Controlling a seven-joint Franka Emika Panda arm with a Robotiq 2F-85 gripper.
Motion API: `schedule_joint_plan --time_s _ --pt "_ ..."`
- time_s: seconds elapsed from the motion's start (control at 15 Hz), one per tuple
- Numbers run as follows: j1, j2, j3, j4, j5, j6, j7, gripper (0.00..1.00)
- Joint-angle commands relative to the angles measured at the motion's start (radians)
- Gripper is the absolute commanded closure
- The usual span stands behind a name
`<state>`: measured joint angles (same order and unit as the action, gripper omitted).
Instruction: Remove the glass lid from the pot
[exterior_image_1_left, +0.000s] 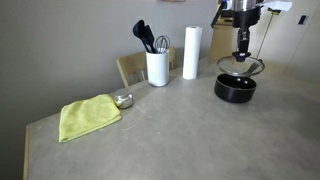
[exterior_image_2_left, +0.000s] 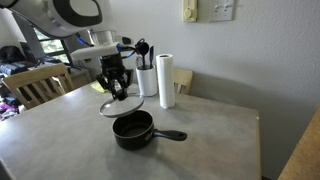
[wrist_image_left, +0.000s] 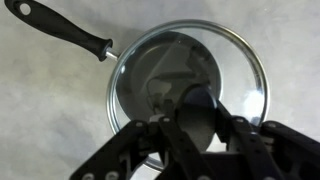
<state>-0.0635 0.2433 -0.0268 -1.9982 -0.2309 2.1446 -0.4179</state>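
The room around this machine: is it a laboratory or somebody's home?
Probably a home kitchen or dining area: a black pot, a white utensil holder, a paper towel roll and a wooden chair all suggest that.

Home kitchen; utensil holder (exterior_image_1_left: 157, 68), paper towels (exterior_image_1_left: 191, 52)

- pot (exterior_image_2_left: 132, 130): black, handle black
- glass lid (wrist_image_left: 240, 70): clear, silver rim
- cloth (exterior_image_1_left: 88, 117): yellow-green
- utensil holder (exterior_image_1_left: 157, 68): white
- paper roll (exterior_image_1_left: 191, 52): white
- counter (exterior_image_1_left: 180, 130): mottled grey

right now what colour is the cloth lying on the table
The cloth is plain yellow-green; it shows best in an exterior view.
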Motion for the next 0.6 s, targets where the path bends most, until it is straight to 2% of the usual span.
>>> schedule_joint_plan --time_s 0.0,0.53 --pt "0.043 -0.043 0.023 0.008 -0.014 -0.059 0.073 0.85" --pt "0.197 0.042 0.115 0.072 -0.015 -0.069 0.368 0.85"
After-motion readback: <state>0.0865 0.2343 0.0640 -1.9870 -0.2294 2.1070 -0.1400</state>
